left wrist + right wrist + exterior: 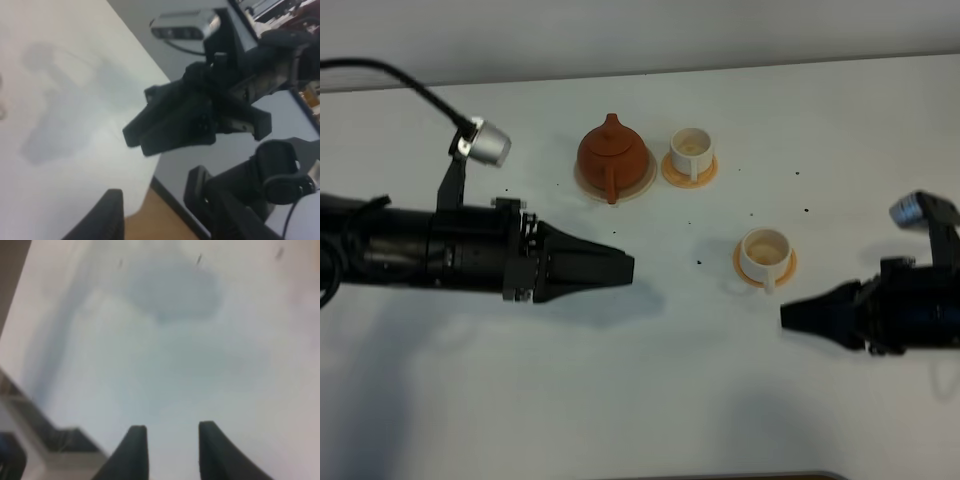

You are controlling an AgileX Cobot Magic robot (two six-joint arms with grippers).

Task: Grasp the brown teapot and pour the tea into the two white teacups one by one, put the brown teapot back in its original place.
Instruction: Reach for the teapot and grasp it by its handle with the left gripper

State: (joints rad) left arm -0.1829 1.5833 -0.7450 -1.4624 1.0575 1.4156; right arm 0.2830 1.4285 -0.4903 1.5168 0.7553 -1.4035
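Hovering empty over the desk (620, 400) with right fingers (136, 452) slightly parted and left fingers (595, 265) impossible to tell, short of the brown teapot (610, 150) resting on its beige coaster (642, 183), handle (611, 188) turned toward them for grasping

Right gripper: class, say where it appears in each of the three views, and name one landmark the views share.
Exterior high: right gripper, lower right, tips pointing inward.
Left wrist: the gripper mid-picture, seen from across.
Right wrist: its two fingers in the foreground.
Shared landmark: the white table.
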